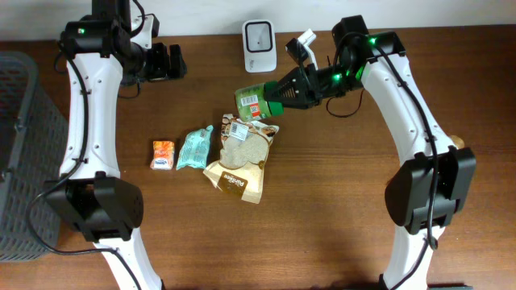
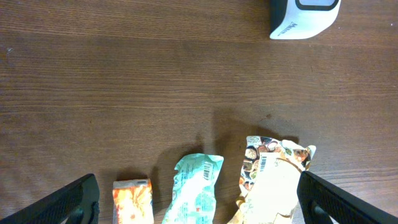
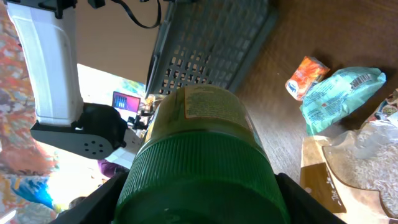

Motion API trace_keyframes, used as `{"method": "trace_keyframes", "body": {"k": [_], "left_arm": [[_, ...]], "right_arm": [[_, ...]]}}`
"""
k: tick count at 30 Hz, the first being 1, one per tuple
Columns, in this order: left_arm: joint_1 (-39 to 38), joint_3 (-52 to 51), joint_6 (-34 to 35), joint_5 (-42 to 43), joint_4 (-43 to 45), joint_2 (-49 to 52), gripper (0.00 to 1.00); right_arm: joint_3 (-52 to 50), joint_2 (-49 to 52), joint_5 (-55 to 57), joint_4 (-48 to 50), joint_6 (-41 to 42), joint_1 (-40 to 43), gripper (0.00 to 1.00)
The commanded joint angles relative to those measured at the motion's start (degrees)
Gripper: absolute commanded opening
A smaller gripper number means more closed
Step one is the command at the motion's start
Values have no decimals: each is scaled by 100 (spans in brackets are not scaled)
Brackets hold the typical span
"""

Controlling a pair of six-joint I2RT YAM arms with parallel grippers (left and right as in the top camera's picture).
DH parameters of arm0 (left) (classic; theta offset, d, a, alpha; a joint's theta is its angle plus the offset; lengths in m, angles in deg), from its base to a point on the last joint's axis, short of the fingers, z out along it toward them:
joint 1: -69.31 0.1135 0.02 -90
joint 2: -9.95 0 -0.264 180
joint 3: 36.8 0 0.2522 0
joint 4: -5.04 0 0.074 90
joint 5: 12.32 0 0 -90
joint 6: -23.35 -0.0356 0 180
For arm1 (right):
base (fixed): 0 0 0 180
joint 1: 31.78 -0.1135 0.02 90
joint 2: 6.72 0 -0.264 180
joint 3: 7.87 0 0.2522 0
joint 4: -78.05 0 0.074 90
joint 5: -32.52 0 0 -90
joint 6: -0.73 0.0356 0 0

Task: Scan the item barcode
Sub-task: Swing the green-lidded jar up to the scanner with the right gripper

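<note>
Right end effector point(image 1: 276, 97) grips green jar point(image 1: 250, 98) by its ribbed lid point(image 3: 205, 180); left end effector point(image 2: 202, 199) gapes wide.

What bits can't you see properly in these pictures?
- Right wrist view: the jar fills the picture and hides most of the fingers holding it.
- Overhead: the jar's label is too small to read.
- Left wrist view: the top edge cuts the scanner, the bottom edge the orange packet.
- Overhead: the left edge cuts off the basket.

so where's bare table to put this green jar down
Crowded mid-table: orange packet, teal packet, rice bag in a row. Bare wood: between rice bag and right arm, and the near strip in front of that row.
</note>
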Motion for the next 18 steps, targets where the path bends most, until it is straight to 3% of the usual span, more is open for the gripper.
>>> {"method": "trace_keyframes", "body": {"k": [1, 4, 7, 11, 13, 18], "left_arm": [[-7, 68, -48, -39, 2, -151, 99], [-7, 68, -48, -39, 2, -151, 99], [-7, 68, -48, -39, 2, -151, 99], [-7, 68, -48, -39, -17, -151, 99], [-7, 68, -48, -39, -37, -151, 99], [-7, 68, -48, -39, -37, -151, 99]], "right_arm": [[162, -184, 234, -26, 2, -37, 55], [160, -181, 1792, 238, 516, -192, 55], [160, -173, 4878, 1091, 1320, -592, 55], [142, 0, 8299, 2524, 1335, -1207, 51], [138, 245, 9377, 3641, 675, -1421, 44], [138, 1143, 9532, 6413, -1631, -1429, 44]]}}
